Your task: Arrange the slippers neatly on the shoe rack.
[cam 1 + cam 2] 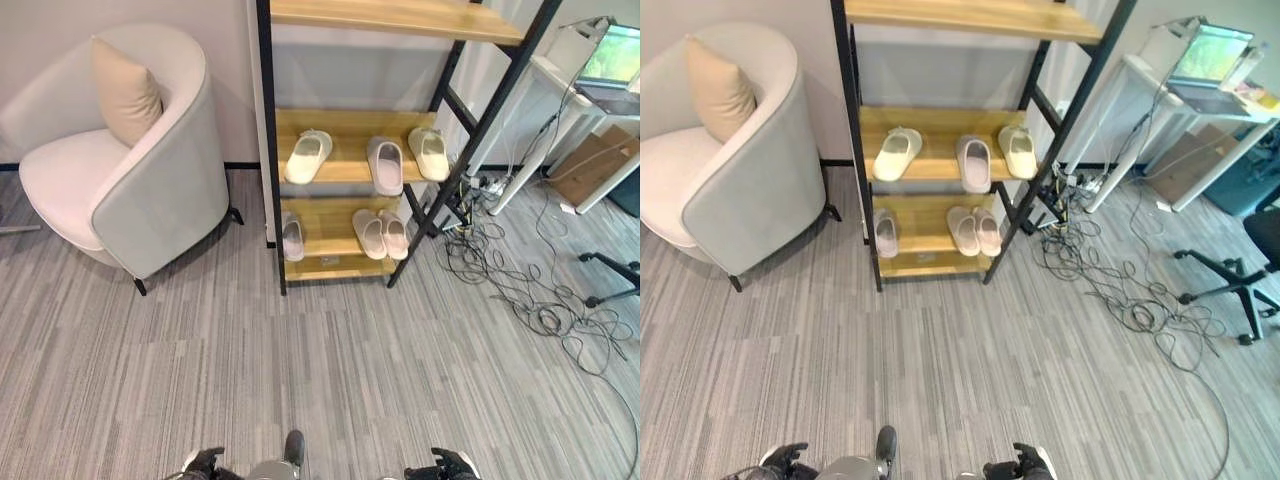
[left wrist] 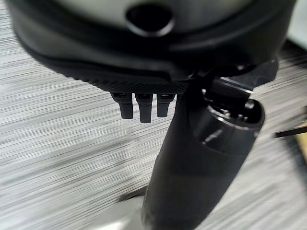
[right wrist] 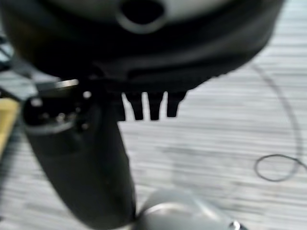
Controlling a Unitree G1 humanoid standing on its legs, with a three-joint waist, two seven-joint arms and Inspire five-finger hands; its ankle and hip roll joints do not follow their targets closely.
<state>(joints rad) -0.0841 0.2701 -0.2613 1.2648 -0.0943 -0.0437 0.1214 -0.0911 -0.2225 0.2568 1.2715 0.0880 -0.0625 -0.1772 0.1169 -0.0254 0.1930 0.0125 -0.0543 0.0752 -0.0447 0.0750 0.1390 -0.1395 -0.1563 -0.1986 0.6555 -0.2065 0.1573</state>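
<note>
Both hands hang low over bare carpet (image 1: 330,380), well short of the shoe rack (image 1: 268,150). Left hand (image 2: 144,103): fingers straight and relaxed, nothing in it, striped carpet past the fingertips. Right hand (image 3: 151,103): same, fingers straight, empty, carpet beyond, a thin loop of cable (image 3: 278,167) on the floor past it.

All slippers sit on the rack, far ahead of both hands:
- middle shelf (image 1: 350,125): cream slipper (image 1: 307,156) angled toward the left-hand side, grey-pink slipper (image 1: 385,165) roughly straight in the middle, cream slipper (image 1: 429,152) toward the right-hand side; the three are apart from each other.
- lower shelf (image 1: 325,265): single pale pink slipper (image 1: 292,238) hard against the left post, pair of pale pink slippers (image 1: 380,234) side by side and touching, further toward the right-hand side.

Top shelf (image 1: 390,15) bare as far as visible.

Off to the left-hand side of the rack: pale armchair (image 1: 150,190) with a beige cushion (image 1: 124,90). To the right-hand side: tangle of floor cables (image 1: 520,290), white desk (image 1: 1140,90) with a laptop (image 1: 1210,60), cardboard box (image 1: 595,165), office chair base (image 1: 1230,285).
</note>
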